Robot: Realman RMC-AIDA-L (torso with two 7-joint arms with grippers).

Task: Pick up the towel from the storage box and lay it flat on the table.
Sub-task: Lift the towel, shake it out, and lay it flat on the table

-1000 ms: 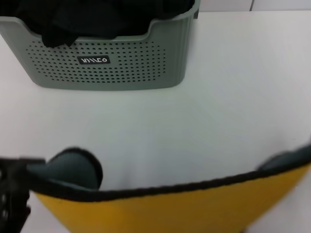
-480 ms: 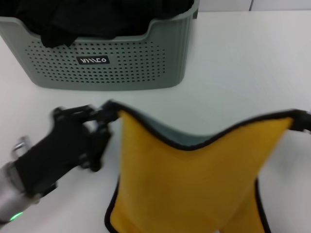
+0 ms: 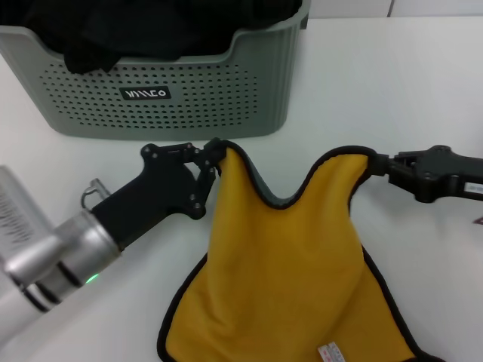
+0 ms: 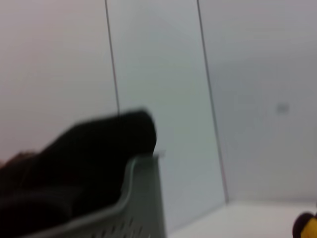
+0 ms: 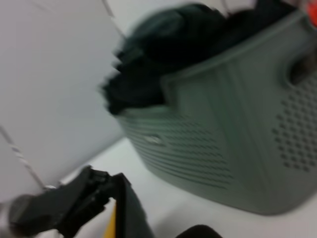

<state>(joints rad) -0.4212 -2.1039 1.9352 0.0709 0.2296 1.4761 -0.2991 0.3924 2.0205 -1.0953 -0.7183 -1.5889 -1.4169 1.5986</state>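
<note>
White tabletop all round, plain pale wall panels behind; the table (image 3: 377, 83) is bare w/ plenty of room in front of the storage box (image 3: 189, 105). What's changed for you in the last sec: the towel (image 3: 287, 279) was stretched wide and high above the near edge, well short of the box, and it has now been carried fwd so its top edge sits just in front of the box's front wall, w/ the two held corners drawn closer together and the middle sagging into a dip. Left gripper (image 3: 213, 154) is clamped on the corner nearest the box's front; right gripper (image 3: 381, 164) is clamped on the other corner, off to the box's right. Yellow face up, lower part already lying on the table (white label near the near edge). Black cloths (image 3: 151, 30) are in the box. I'd judge you're mid lay-down: corners need spreading apart and lowering, else that sag will leave a fold.
</note>
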